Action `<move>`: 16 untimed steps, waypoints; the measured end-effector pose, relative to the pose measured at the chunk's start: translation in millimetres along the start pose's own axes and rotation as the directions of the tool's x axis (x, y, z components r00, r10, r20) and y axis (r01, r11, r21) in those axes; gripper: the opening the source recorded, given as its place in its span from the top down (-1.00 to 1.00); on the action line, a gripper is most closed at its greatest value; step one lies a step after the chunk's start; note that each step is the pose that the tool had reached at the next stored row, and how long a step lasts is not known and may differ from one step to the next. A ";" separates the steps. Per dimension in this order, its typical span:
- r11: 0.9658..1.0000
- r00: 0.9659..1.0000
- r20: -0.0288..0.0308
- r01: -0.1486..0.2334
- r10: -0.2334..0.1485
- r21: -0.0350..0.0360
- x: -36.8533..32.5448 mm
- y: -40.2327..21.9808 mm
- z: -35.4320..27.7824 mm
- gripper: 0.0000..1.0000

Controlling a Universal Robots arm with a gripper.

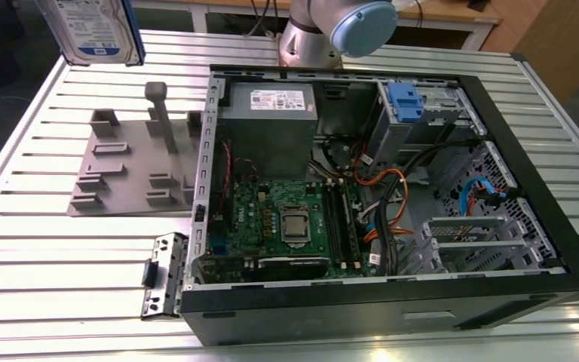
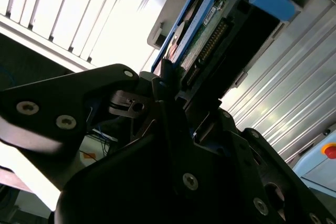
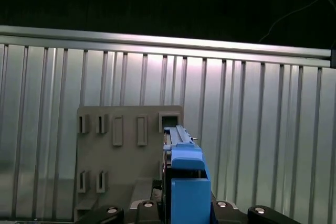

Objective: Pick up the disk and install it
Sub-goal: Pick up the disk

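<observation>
The disk (image 1: 93,30), a silver-grey drive with a white-and-blue label in a blue frame, hangs upright above the table's far corner at the exterior view's left. In the second wrist view my gripper (image 2: 181,85) is shut on the disk (image 2: 226,30), its black fingers clamping the drive's lower end, with the connector edge and blue carrier facing the camera. In the first wrist view the disk's (image 3: 186,182) blue edge stands between the gripper's (image 3: 181,205) fingers, above the grey holder plate (image 3: 121,161).
The open computer case (image 1: 561,249) lies on the slatted metal table (image 1: 68,302), with a grey power supply box (image 1: 266,128), motherboard (image 1: 280,219) and a blue-tabbed drive bay (image 1: 402,98). A grey slotted holder (image 1: 133,162) and a metal bracket (image 1: 163,275) lie beside it. The arm's base (image 1: 330,30) stands behind.
</observation>
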State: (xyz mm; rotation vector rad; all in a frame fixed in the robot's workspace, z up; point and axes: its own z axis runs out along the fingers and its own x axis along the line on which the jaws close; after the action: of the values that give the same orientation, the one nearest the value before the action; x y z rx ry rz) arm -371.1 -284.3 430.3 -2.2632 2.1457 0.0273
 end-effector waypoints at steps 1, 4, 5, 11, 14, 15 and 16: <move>1.000 1.000 0.000 0.000 0.000 0.000 -0.1 0.0 -2.2 0.28; 1.000 1.000 0.000 0.000 0.000 0.000 -0.2 -0.1 -8.2 0.28; 1.000 1.000 0.000 0.000 0.000 0.000 -0.3 0.0 -10.4 0.28; 1.000 1.000 0.000 0.000 0.000 0.000 -0.7 -0.1 -26.2 0.28; 1.000 1.000 0.000 0.000 0.000 0.000 -0.9 -0.1 -33.7 0.28; 1.000 1.000 0.000 0.000 0.000 0.000 -1.0 -0.1 -36.3 0.28; 1.000 1.000 0.000 0.000 0.000 0.000 -1.1 -0.2 -38.4 0.28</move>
State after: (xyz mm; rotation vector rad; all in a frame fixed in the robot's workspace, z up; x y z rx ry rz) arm -371.1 -284.3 468.7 -2.2633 2.1456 0.0273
